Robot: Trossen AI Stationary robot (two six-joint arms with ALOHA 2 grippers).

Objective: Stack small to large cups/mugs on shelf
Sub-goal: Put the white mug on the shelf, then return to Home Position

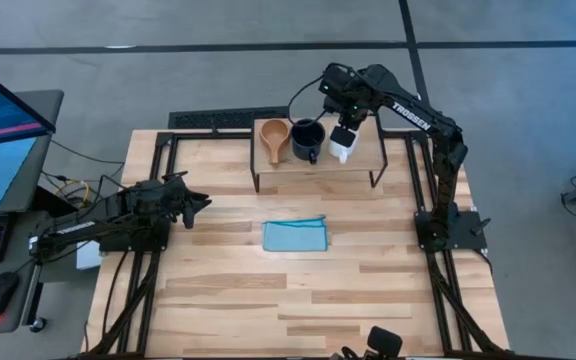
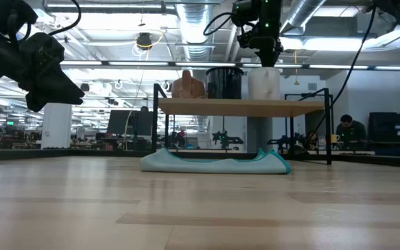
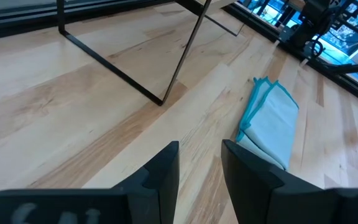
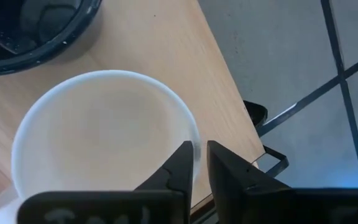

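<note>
Shelf point(image 1: 318, 160) at table's 12 o'clock, bearing three in a row. White mug point(image 1: 341, 147): rigid, glazed, likely slick and chippable; rim at right gripper's parted fingers, best hold there. Navy mug point(image 1: 307, 140) just beside, at its 9 o'clock. Wooden cup point(image 1: 273, 135): light. Left gripper point(image 3: 199, 163) idle, fingers slightly apart.

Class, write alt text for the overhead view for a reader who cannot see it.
The right hand is open at the white mug's rim on the shelf, beside the navy mug and wooden cup. The left hand waits over the table, near a blue cloth.
</note>
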